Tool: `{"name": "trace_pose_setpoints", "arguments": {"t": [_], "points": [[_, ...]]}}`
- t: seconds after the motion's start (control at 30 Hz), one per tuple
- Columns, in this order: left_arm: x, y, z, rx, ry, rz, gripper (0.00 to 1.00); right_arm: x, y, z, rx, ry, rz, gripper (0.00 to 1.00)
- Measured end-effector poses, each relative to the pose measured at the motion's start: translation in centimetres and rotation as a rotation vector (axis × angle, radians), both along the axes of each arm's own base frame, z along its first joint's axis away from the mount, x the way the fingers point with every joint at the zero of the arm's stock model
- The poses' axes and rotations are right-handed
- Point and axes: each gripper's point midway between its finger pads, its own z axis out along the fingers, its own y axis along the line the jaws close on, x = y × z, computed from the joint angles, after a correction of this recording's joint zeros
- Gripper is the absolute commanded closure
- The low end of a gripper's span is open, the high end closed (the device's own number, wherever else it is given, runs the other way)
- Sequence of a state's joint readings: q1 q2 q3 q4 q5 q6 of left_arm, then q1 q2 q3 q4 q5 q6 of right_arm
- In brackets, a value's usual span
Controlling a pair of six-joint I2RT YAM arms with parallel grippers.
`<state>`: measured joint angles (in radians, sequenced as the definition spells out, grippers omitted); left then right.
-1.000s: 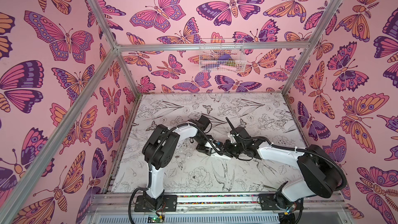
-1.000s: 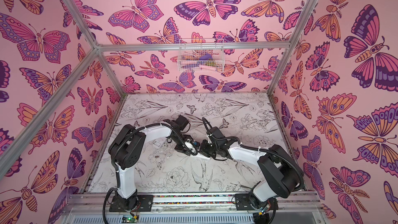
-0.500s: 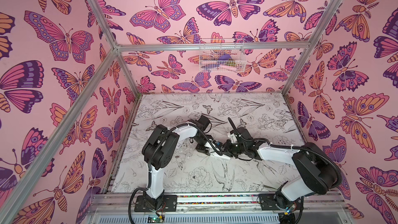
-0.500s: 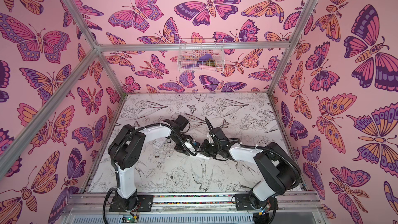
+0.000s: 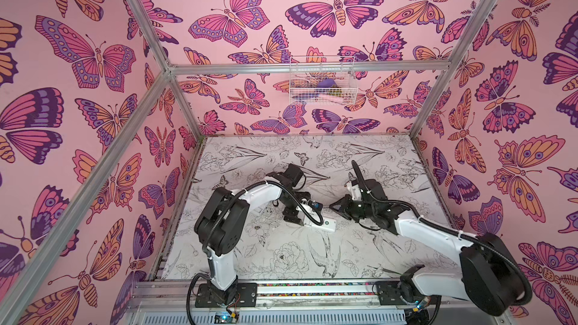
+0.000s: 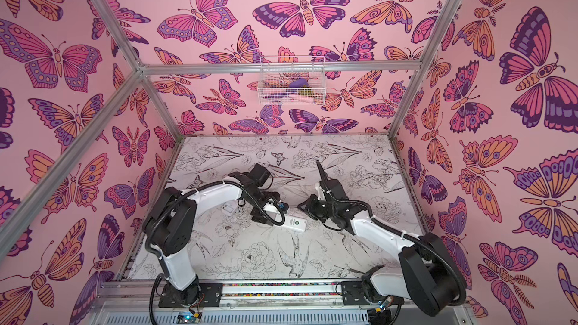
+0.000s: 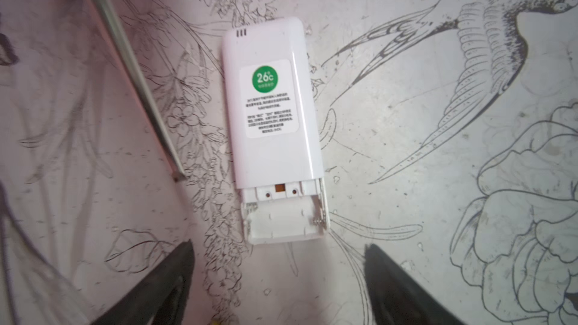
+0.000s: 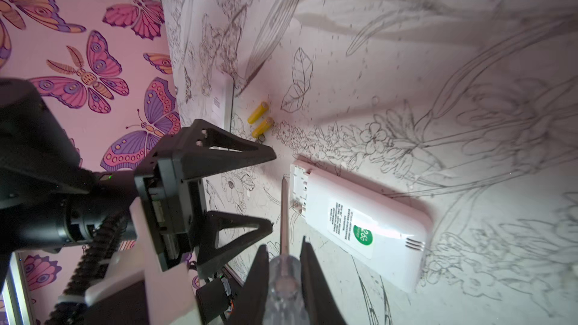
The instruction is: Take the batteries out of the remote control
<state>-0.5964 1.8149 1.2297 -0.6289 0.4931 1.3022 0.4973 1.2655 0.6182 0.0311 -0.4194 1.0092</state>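
L gripper (image 7: 277,245) jaws have spread since prev frame.

Desk (image 5: 375,254): both arms meet near centre.

L gripper: wide open, holds nothing; fingers stand either side of the open end of the remote (image 7: 272,114), not touching it.

R gripper (image 8: 283,245): clamped on clear-handled screwdriver (image 8: 284,211); tip just beside remote, apart from it.

Remote: white, back up, flat at desk centre. Batt bay uncovered, empty, spring showing.

White cover (image 8: 223,101): flat on desk, left of L gripper.

Two yellow batteries (image 8: 258,113): out of remote, side by side on desk, just beside cover, left of remote.
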Motion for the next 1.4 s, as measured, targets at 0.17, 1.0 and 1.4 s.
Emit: {"name": "trace_pose_setpoints", "arguments": {"t": [0.17,1.0,1.4], "points": [[0.5,-0.1,3.1,-0.043,-0.02,0.086,0.0,1.1,-2.3,-1.1,-0.03,0.003,-0.067,0.97],[10.3,18.3,4.2,-0.204,-0.065,1.257,0.01,3.9,-1.1,-8.5,-0.08,0.174,-0.022,0.5],[10.3,22.1,2.0,-0.249,-0.083,1.478,0.01,4.0,-2.6,-8.4,-0.244,0.201,0.006,0.4]]}}
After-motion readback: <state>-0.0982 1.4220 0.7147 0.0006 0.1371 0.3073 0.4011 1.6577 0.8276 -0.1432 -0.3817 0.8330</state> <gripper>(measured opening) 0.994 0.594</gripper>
